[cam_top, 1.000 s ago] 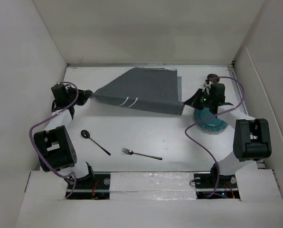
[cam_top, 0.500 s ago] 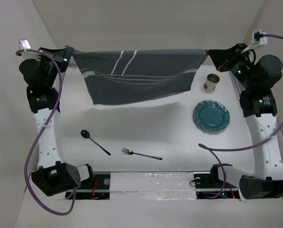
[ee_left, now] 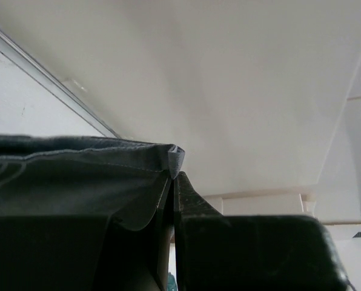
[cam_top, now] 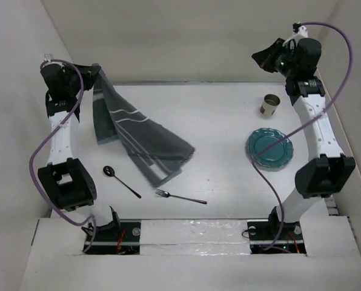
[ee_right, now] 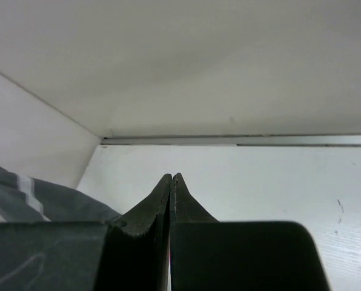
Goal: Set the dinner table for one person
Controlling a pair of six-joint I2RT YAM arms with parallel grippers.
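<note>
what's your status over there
Left end effector shut on cloth corner, raised. Right end effector shut, empty, raised. Cloth trails onto table, not spread. Its low end lies close to spoon, fork.

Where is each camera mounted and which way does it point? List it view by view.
Top external: above and behind the bases, looking down on the dinner table; both arms show.
Left wrist: behind the left gripper, looking past shut fingers pinching the cloth toward the wall.
Right wrist: behind the right gripper, looking past shut, empty fingers across the table's far edge.
Shared: the cloth appears in all three views.
</note>
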